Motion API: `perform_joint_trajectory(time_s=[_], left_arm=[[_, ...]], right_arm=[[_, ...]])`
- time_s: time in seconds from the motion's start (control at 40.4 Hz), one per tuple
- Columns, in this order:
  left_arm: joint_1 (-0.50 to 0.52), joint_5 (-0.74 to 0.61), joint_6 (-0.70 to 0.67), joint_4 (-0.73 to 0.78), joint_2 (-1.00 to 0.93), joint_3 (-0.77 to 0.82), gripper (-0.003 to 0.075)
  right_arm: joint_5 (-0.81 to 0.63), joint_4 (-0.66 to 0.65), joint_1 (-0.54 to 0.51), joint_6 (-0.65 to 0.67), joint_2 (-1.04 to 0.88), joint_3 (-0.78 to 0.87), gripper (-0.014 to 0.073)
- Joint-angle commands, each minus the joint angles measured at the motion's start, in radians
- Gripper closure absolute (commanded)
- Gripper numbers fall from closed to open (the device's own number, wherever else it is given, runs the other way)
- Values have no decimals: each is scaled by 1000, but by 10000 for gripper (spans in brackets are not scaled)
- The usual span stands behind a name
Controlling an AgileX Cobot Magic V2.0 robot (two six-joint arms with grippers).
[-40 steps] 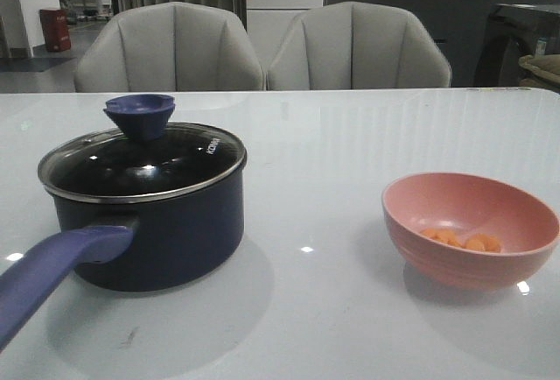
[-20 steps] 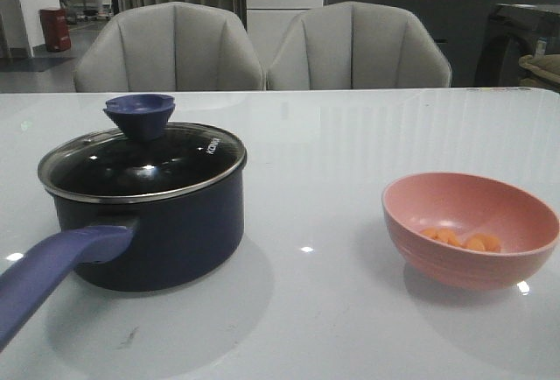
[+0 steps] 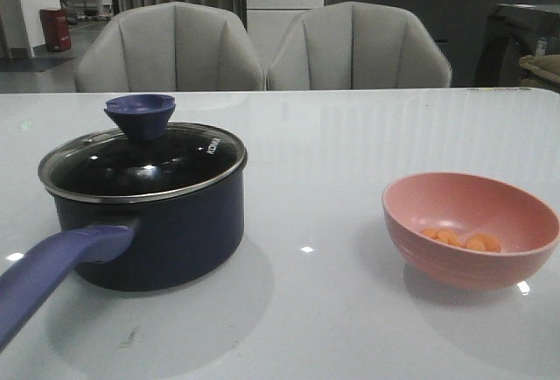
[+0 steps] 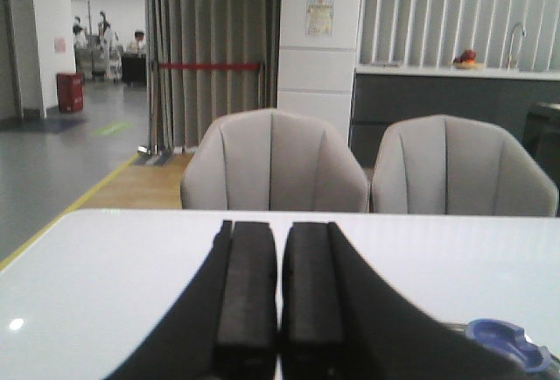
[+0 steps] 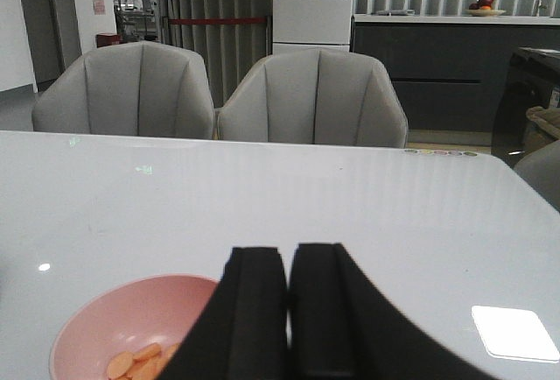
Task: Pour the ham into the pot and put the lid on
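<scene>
A glossy white worktop (image 3: pixel 350 135) fills the front view, and every place below is given from the pot. The pot (image 3: pixel 166 222) is a dark navy saucepan standing upright on the worktop. Its long purple-blue handle (image 3: pixel 52 270) reaches from the pot's near wall toward the camera and out to the pot's left. The lid (image 3: pixel 144 163) sits flat on the pot's rim, closing it; it is glass with a steel edge, small white lettering on the side away from the handle, and a flared blue-purple knob (image 3: pixel 140 114) standing upright at its top.

Well apart from the pot, on the side away from its handle, a pink bowl (image 3: pixel 470 228) rests upright on the worktop. The ham (image 3: pixel 461 240), a few small flat orange pieces, lies in the bottom of this bowl; none is in the pot.

Beyond the pot, past the far edge of the worktop, stand two grey padded chairs (image 3: pixel 262 47) side by side.

Neither arm appears in the front view. In the left wrist view the left tool (image 4: pixel 279 297) has its two black fingers pressed together with only a thin seam between them, gripping nothing; the lid's knob shows just beside it. In the right wrist view the right tool (image 5: pixel 287 314) is likewise closed and empty, held back from the pink bowl with the ham visible to the left of its fingers.
</scene>
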Motion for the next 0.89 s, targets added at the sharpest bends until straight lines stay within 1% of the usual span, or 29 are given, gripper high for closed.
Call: perform_joint_trajectory(time_s=[0.0, 0.074, 0.148, 0.223, 0.495, 0.569, 0.668, 0.718, 0.742, 0.866], left_arm=[[2, 79, 0, -2, 82, -118, 606], [2, 178, 0, -11, 118, -157, 606], [2, 235, 0, -35, 145, -168, 606], [2, 253, -2, -56, 158, -168, 606], [2, 255, -2, -49, 164, -168, 606], [2, 255, -2, -49, 164, -168, 594], [2, 262, 0, -41, 164, -168, 520], [2, 267, 0, -29, 164, -168, 462], [2, 272, 0, -22, 164, -168, 414], [2, 283, 0, 7, 164, -168, 248]], right_arm=[[-75, -11, -1, -3, -20, 10, 419], [-75, -11, -1, -3, -20, 10, 419], [-75, -11, -1, -3, -20, 10, 419], [-75, -11, -1, -3, -20, 10, 419], [-75, -11, -1, -3, -20, 10, 419], [-75, -11, -1, -3, -20, 10, 419], [-75, -11, -1, -3, -20, 10, 419], [-75, -11, -1, -3, -20, 10, 419], [-75, -11, -1, -3, -20, 10, 419], [-75, -11, -1, -3, -20, 10, 419]])
